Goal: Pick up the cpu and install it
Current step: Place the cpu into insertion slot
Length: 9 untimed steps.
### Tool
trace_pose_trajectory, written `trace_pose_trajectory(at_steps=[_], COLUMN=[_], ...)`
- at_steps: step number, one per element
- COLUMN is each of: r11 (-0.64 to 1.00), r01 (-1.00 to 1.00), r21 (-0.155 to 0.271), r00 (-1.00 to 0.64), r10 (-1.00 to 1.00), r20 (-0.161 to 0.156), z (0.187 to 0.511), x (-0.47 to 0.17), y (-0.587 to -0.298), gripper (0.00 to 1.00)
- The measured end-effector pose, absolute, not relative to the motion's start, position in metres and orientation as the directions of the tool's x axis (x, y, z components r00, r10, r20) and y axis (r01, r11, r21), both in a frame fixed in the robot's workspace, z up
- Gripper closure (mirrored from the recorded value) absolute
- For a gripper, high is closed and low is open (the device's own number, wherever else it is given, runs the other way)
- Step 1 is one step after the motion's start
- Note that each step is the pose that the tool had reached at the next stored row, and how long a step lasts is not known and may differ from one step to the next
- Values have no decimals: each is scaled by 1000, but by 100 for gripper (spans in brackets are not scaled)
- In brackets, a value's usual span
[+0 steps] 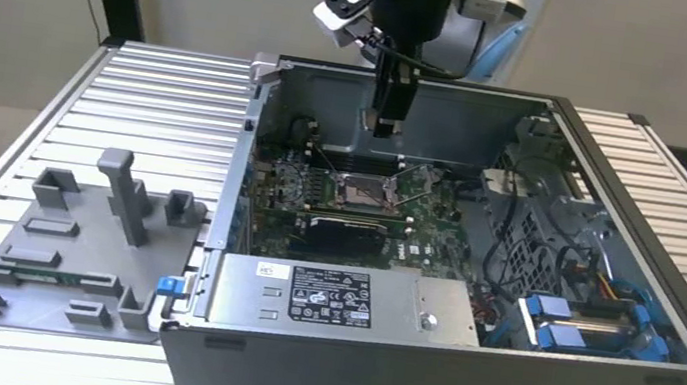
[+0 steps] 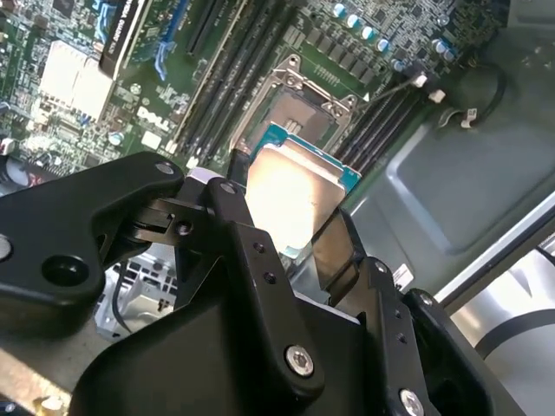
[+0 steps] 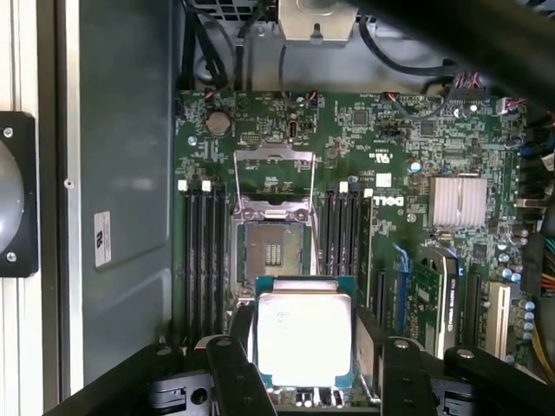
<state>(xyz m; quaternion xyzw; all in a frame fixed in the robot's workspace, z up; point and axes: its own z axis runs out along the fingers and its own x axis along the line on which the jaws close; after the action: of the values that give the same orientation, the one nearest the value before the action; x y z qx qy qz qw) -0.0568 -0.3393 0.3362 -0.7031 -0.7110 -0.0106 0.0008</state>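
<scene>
My gripper (image 1: 384, 126) hangs inside the open computer case, above the motherboard (image 1: 355, 209), and is shut on the cpu (image 3: 303, 334). The cpu is a thin square chip with a bright silvery top and a teal-green rim; it also shows between the black fingers (image 2: 234, 225) in the second wrist view as the cpu (image 2: 290, 195). Below it lies the open cpu socket (image 3: 271, 251), with its metal frame lifted (image 3: 273, 178); the same socket (image 1: 362, 191) sits mid-board in the exterior view, lower than the gripper. The chip is clear of the socket.
A silver power-supply box (image 1: 336, 298) fills the case's near side. Cables and blue drive brackets (image 1: 582, 322) crowd the exterior view's right. A grey plastic tray (image 1: 72, 255) with upright blocks lies on the slatted table at the exterior view's left. Memory slots (image 3: 201, 251) flank the socket.
</scene>
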Motion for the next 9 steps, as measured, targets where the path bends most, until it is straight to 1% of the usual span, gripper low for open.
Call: trace_pose_trajectory(at_steps=[9], r11=[9], r01=[1000], r21=[14], r00=[-10], r10=[1000], r20=[19], z=[320], x=[-57], y=[-331], gripper=[100])
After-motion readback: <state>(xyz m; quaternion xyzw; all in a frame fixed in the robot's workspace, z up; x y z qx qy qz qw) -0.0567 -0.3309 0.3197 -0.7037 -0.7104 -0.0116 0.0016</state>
